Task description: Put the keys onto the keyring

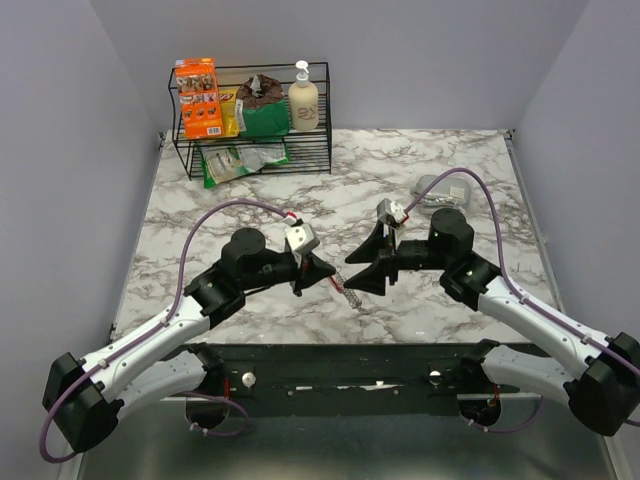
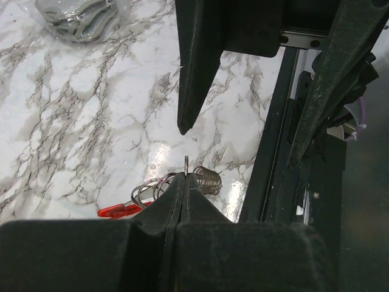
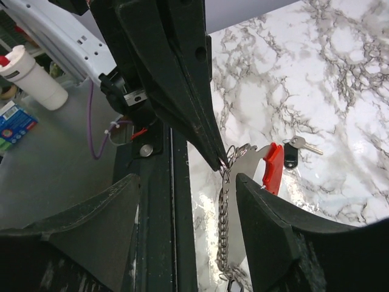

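Keyring point(image 3: 271, 167): small, light, rigid, with a red side, a metal side and a thin wire loop; a limp chain point(image 3: 223, 225) trails from it. Judged slick and prone to swivel. It hangs in the air between the arms, red side well clear of the marble. Left gripper point(image 2: 184, 179) is pressed together on the wire loop; the flat body would give a steadier hold. Key point(image 3: 290, 157): tiny, black-headed, on the marble below, probably hard to lift off a glossy top. Right gripper point(image 3: 188, 179) is spread, straddling the chain without touching it. Table point(image 1: 250, 185): polished marble. Rack point(image 1: 250, 150) at the back, gray pouch point(image 1: 435, 188) right rear, plain walls close around.
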You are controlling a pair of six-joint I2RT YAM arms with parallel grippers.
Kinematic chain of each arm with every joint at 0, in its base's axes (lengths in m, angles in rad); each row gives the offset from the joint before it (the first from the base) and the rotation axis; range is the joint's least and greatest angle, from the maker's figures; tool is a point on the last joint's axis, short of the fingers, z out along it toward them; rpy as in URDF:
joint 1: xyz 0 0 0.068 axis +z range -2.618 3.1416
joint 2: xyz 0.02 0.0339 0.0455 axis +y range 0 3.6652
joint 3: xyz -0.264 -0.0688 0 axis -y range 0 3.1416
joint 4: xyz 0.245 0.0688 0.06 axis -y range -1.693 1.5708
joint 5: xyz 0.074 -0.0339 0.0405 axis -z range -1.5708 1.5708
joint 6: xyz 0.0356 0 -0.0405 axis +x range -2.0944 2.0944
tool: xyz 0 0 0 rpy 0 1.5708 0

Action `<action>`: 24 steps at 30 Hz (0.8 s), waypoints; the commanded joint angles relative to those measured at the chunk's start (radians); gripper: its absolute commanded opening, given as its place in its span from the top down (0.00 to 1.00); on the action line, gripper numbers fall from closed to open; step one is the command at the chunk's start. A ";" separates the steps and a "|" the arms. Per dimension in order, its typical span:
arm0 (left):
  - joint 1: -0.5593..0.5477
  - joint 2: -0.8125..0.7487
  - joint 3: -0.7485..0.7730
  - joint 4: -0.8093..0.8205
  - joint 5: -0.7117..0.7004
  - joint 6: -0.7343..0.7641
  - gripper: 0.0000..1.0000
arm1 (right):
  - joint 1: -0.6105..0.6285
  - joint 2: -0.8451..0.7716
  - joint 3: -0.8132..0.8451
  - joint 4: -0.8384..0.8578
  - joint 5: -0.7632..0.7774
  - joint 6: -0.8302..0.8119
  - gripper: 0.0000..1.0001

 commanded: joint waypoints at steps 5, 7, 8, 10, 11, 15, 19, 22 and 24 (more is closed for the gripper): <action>-0.023 -0.033 0.021 0.016 0.068 0.032 1.00 | 0.007 0.045 0.043 0.019 -0.078 -0.020 0.34; -0.026 -0.036 0.021 0.016 0.070 0.033 1.00 | 0.007 0.067 0.051 0.019 -0.081 -0.017 0.39; -0.026 -0.039 0.021 0.016 0.071 0.035 1.00 | 0.007 0.070 0.051 0.019 -0.078 -0.015 0.42; -0.031 -0.043 0.022 0.016 0.070 0.035 1.00 | 0.007 0.079 0.053 0.016 -0.072 -0.015 0.44; -0.031 -0.046 0.022 0.015 0.070 0.038 1.00 | 0.009 0.080 0.053 0.018 -0.069 -0.015 0.48; -0.039 -0.053 0.015 0.016 0.068 0.033 1.00 | 0.007 0.088 0.051 0.015 -0.066 -0.017 0.53; -0.048 -0.051 0.016 0.022 0.068 0.027 1.00 | 0.007 0.099 0.059 0.013 -0.081 -0.011 0.57; -0.054 -0.048 0.018 0.024 0.068 0.030 1.00 | 0.007 0.108 0.066 0.013 -0.095 -0.005 0.62; -0.056 -0.042 0.024 0.019 0.060 0.027 1.00 | 0.008 0.117 0.073 0.015 -0.112 -0.006 0.79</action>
